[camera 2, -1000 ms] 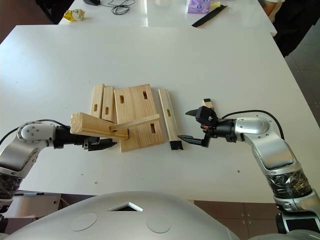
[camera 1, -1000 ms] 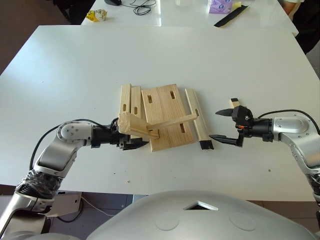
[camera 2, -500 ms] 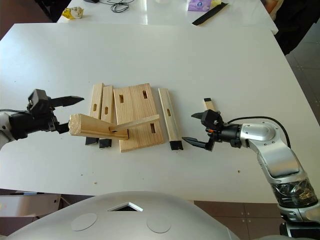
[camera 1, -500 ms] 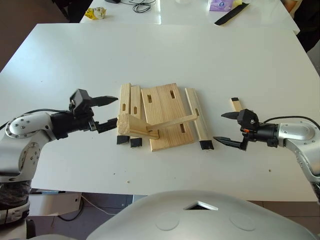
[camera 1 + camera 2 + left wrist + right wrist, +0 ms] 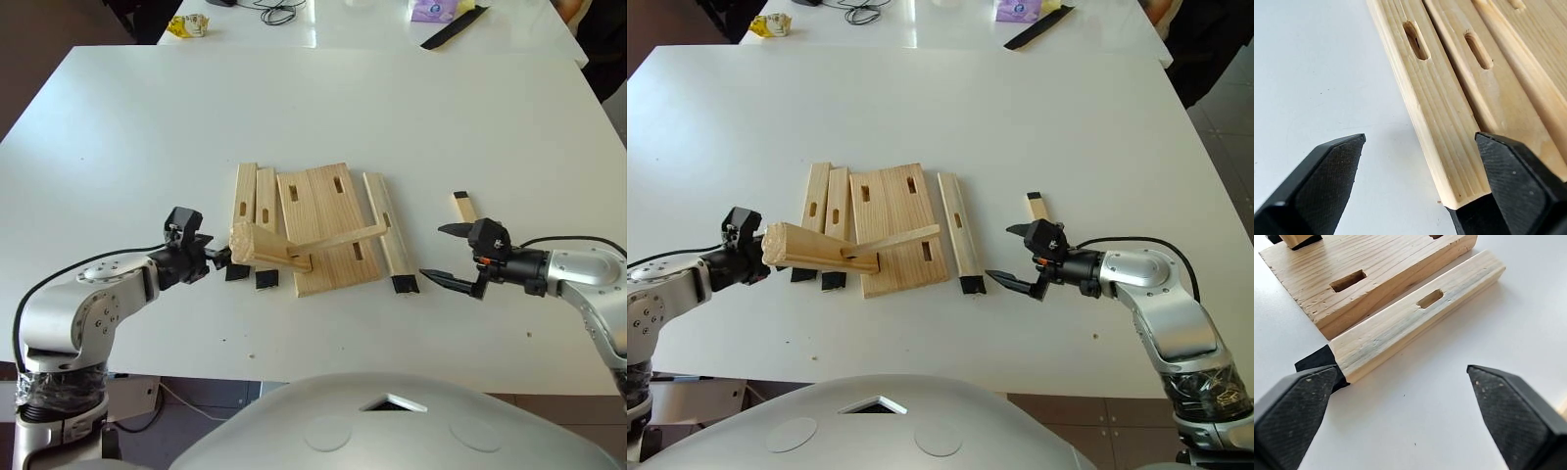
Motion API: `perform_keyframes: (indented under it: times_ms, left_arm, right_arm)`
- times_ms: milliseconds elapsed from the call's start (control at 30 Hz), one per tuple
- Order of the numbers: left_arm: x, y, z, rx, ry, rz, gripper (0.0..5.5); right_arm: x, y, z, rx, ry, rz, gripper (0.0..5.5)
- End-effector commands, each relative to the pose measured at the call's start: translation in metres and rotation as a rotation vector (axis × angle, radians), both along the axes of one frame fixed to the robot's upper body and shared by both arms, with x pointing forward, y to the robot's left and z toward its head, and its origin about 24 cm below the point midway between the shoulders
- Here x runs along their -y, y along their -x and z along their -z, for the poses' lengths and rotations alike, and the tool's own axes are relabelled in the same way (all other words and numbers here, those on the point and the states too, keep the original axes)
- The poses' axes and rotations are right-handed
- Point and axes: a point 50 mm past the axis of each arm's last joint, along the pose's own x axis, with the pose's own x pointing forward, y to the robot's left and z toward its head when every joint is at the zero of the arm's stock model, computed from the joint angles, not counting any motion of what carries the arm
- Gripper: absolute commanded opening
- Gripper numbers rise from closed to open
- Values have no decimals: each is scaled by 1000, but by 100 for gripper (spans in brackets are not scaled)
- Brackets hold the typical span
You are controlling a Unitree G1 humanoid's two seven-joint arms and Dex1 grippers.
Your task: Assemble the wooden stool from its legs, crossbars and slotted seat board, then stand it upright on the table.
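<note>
1. The pale wooden seat board with rectangular slots (image 5: 333, 211) lies flat mid-way across the white table (image 5: 147, 127). You have no standing stool yet.
2. Two pale slotted legs (image 5: 245, 201) lie side by side along its left edge. A third slotted leg with a black end cap (image 5: 389, 238) lies just beside its right edge.
3. A thick pale wooden block (image 5: 257, 245) rests over the board's left edge, and a thin crossbar (image 5: 345, 237) runs from it slanting across the board.
4. Left gripper (image 5: 1420, 138): fingers spread wide, straddling the near end of the outermost left leg, not clamped.
5. Right gripper (image 5: 431, 251): fingers spread wide with nothing between them, near the third leg's capped end. A short wooden piece (image 5: 461, 207) lies just beyond.
6. You cannot tell whether a left finger touches that leg's end. The block hides part of the board's left edge.
</note>
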Motion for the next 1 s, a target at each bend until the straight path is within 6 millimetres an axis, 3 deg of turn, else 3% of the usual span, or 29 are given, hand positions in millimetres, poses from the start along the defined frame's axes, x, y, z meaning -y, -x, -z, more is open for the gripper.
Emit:
perform_keyframes:
  times_ms: [33, 300, 967, 1000]
  left_arm:
    - [9, 2, -2, -28, -33, 59, 416]
    - [-14, -11, -12, -14, -150, 107, 416]
    - [-3, -3, 24, -137, -103, -8, 416]
    - [-1, -3, 25, -137, -98, -5, 397]
  right_arm:
    - [-2, 4, 2, -4, -16, 16, 489]
    - [-4, 6, 4, -8, -20, 25, 489]
    - [-4, 0, 4, -6, -11, 4, 489]
    - [-4, 0, 4, -6, -12, 4, 489]
